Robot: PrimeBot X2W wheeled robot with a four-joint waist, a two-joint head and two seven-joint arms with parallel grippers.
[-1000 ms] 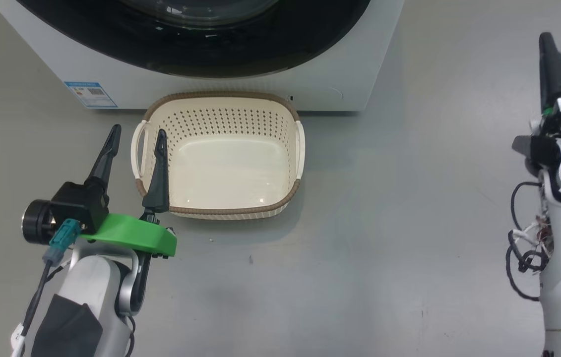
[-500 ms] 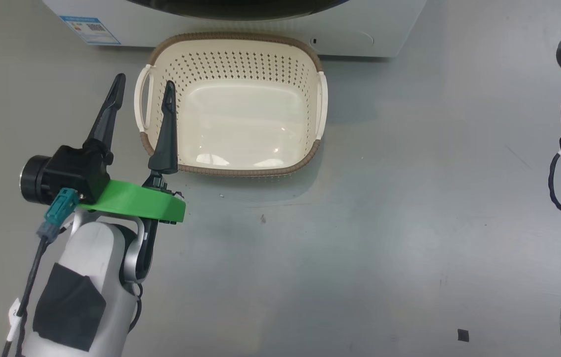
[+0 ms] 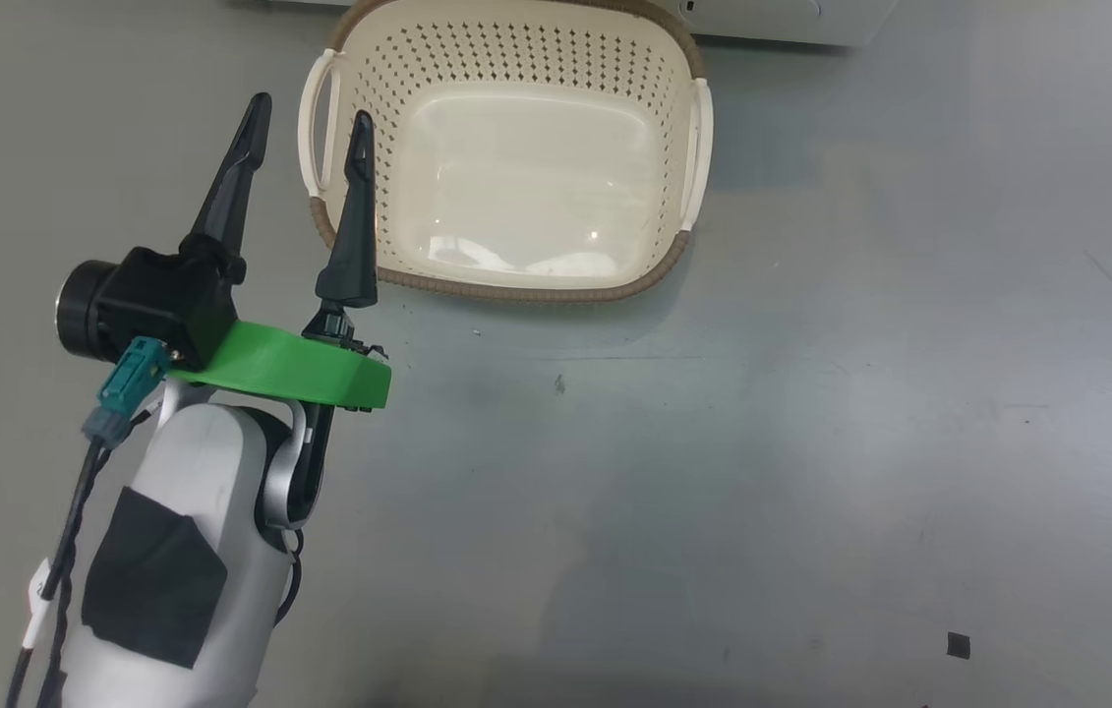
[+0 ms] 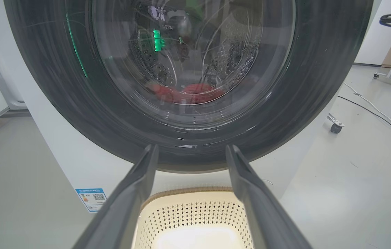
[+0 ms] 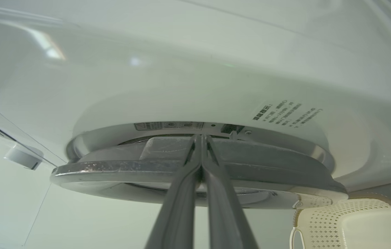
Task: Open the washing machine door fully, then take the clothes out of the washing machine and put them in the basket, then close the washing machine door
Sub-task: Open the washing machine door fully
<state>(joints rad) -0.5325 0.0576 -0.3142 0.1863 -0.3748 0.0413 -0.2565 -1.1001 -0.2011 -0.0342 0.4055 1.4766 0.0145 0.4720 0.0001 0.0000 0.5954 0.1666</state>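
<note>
Fingers (image 3: 357, 226) spread wide apart, the left gripper (image 3: 312, 110) hangs over the grey floor (image 3: 713, 442) holding nothing, at the near left corner of the basket (image 3: 516, 287). In the head view the basket's left handle shows between its two fingertips, though how high they stand above it cannot be told. The cream basket rests on the floor with its glossy bottom showing and its far side close against the foot of the washing machine (image 4: 88, 166), right below the door (image 4: 43, 90). In the left wrist view the gripper's fingers frame the basket's perforated far wall and the lower rim of the door, and a blue label (image 4: 91, 199) sits near the machine's lower corner. The round black door looks shut or nearly so. Through its glass the red clothes (image 4: 195, 93) lie at the bottom of the steel drum. Farther up, the right gripper (image 5: 200, 138) has its fingers pressed together with nothing between them. Its tips are at the seam between the door's edge and the machine's white front, and whether they touch it cannot be told.
</note>
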